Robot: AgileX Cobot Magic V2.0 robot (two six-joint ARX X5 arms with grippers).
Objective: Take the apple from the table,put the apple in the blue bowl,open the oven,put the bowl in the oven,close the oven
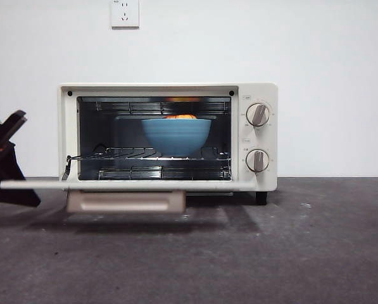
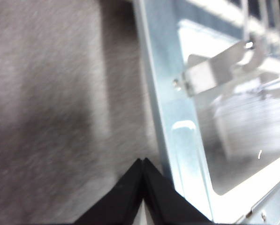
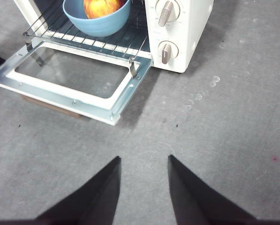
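The cream-white oven (image 1: 259,92) stands with its door (image 1: 113,185) folded down flat. On the wire rack inside rests the blue bowl (image 1: 176,134), and the apple (image 1: 180,116) peeks over its rim. The right wrist view shows the bowl (image 3: 96,26) with the red-yellow apple (image 3: 101,6) in it. My left gripper (image 2: 143,160) is shut, empty, close beside the door's metal frame (image 2: 177,117) at its left edge; it shows as a dark shape (image 1: 21,190) at the left. My right gripper (image 3: 143,158) hangs open over the table (image 3: 215,131), in front of the oven and apart from it.
The door's beige handle (image 1: 125,201) hangs down below the door's edge. Two round knobs (image 1: 258,114) sit on the oven's right panel. A white wall with a socket (image 1: 125,12) stands behind. Bare table (image 1: 252,253) stretches in front and to the right.
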